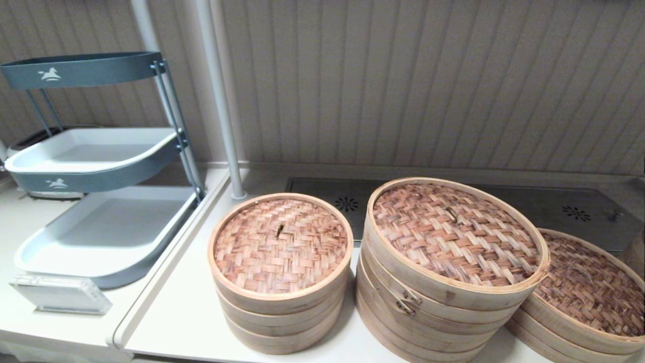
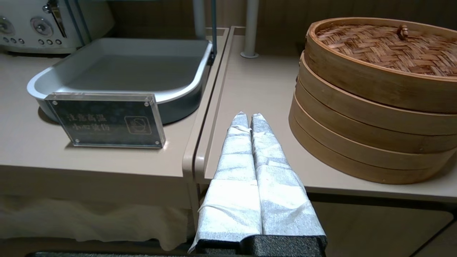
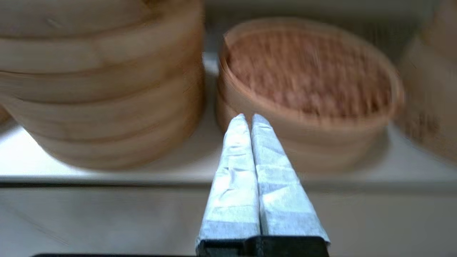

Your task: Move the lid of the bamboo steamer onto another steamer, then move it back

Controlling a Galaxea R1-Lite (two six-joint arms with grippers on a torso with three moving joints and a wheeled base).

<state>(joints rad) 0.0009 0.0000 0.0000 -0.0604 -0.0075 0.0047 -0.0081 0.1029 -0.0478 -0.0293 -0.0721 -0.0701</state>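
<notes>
The bamboo steamer lid (image 1: 456,234), large with a tall pale rim and a reddish-tan woven top, sits on the tall wide stack with the metal clasp (image 1: 408,300). To its right stands another steamer (image 1: 589,287), low and wide with a darker brown woven top; it also shows in the right wrist view (image 3: 310,71). Neither arm appears in the head view. My right gripper (image 3: 247,116) is shut and empty, just off the table's front edge, facing the gap between these two stacks. My left gripper (image 2: 246,115) is shut and empty at the front edge, left of the narrow stack (image 2: 375,100).
The narrower three-tier stack (image 1: 280,247) stands left of the tall one. A blue-grey tiered tray rack (image 1: 101,222), an acrylic sign (image 2: 107,119) and a toaster (image 2: 43,25) occupy the left counter. A white pole (image 1: 221,101) rises behind. Another bamboo piece (image 1: 637,252) shows at the far right.
</notes>
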